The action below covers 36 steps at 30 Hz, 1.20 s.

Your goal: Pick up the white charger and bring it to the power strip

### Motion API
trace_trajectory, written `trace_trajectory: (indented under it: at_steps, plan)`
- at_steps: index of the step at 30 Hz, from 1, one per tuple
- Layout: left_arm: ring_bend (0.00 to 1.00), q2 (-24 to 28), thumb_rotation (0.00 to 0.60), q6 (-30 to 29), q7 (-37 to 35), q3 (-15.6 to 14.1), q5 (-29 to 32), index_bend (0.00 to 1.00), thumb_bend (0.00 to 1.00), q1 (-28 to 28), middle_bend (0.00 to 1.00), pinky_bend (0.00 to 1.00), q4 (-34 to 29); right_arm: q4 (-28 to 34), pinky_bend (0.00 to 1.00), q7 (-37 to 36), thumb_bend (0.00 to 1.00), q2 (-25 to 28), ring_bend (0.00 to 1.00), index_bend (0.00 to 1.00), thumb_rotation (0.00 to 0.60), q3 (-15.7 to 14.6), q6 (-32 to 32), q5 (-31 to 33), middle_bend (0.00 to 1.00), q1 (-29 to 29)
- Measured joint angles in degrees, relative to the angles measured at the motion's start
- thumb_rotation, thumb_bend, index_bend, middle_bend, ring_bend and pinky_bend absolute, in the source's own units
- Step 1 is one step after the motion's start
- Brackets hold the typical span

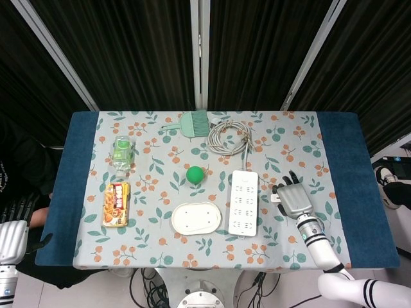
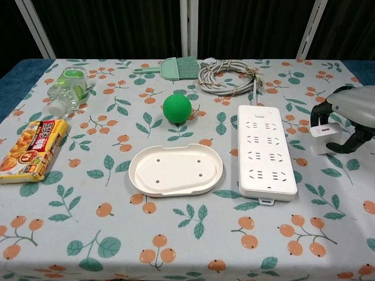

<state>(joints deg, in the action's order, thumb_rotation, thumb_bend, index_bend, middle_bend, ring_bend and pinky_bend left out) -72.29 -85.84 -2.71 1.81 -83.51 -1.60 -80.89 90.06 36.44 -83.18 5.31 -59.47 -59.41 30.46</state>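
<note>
The right hand (image 2: 350, 114) sits over the white charger (image 2: 324, 135) near the right edge of the floral tablecloth (image 2: 176, 234), just right of the white power strip (image 2: 265, 151). In the chest view its dark fingers (image 2: 319, 113) curl down on the charger's far-left side and a thumb reaches down on the near-right side, so the charger lies between them — whether they actually press it I cannot tell. The charger stands on the cloth, apart from the power strip. From the head view the right hand (image 1: 292, 199) covers only the right part of the charger; about its left half shows.

The left hand (image 1: 13, 240) shows only in the head view, low at the near-left corner off the table's edge; its fingers cannot be made out clearly, so its state is unclear.

The power strip's grey cable (image 2: 228, 77) lies coiled at the far side, with a green brush (image 2: 173, 67) to its left. A green ball (image 2: 177, 108) rests near the middle, and a white oval tray (image 2: 176, 170) lies nearer, left of the power strip. At the left — a clear plastic bottle (image 2: 64, 88) on its side and, nearer, an orange snack packet (image 2: 32, 150).
</note>
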Motion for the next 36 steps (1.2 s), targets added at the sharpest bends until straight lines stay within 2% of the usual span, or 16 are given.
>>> trace_trajectory:
  at_steps: [5,9,14,19,24,29,36]
  plan:
    - [0.00,0.0,0.600,0.0,0.0,0.0,0.1,0.04,0.15,0.1,0.00,0.00,-0.1,-0.7,0.09,-2.0,0.38,-0.6,0.31,0.63,0.600,0.2,-0.4,-0.7,0.58,0.0]
    - [0.00,0.2,0.600,0.1,0.1,0.0,0.2,0.04,0.15,0.2,0.00,0.00,-0.2,-0.7,0.11,-6.0,0.40,-0.3,0.36,0.71,0.600,0.8,-1.5,-2.8,0.62,-0.3]
    - [0.00,0.3,0.600,0.1,0.5,0.1,0.1,0.04,0.15,0.1,0.00,0.00,-0.8,0.7,0.11,-13.2,0.42,1.1,0.37,0.74,0.600,2.6,-3.3,-6.3,0.64,-0.7]
    - [0.00,0.3,0.600,0.1,0.9,0.1,-0.2,0.04,0.15,-0.1,0.00,0.00,-1.2,1.2,0.11,-18.8,0.43,1.4,0.38,0.76,0.600,5.4,-2.7,-7.4,0.65,0.4]
    - [0.00,0.2,0.600,0.2,0.9,0.1,-0.2,0.04,0.15,-0.1,0.00,0.00,-1.3,-0.8,0.11,-20.4,0.45,-2.2,0.39,0.78,0.600,6.8,-1.3,-6.3,0.66,2.2]
    - [0.00,0.1,0.600,0.5,0.5,0.1,0.1,0.04,0.15,-0.1,0.00,0.00,-0.8,-3.5,0.11,-21.4,0.46,-6.7,0.39,0.79,0.600,7.1,-1.5,-5.4,0.67,2.9]
    - [0.00,-0.3,0.600,0.9,-0.3,0.2,0.2,0.04,0.15,-0.2,0.00,0.00,0.1,-6.2,0.12,-23.9,0.47,-10.2,0.39,0.79,0.600,7.4,-2.9,-5.4,0.67,3.0]
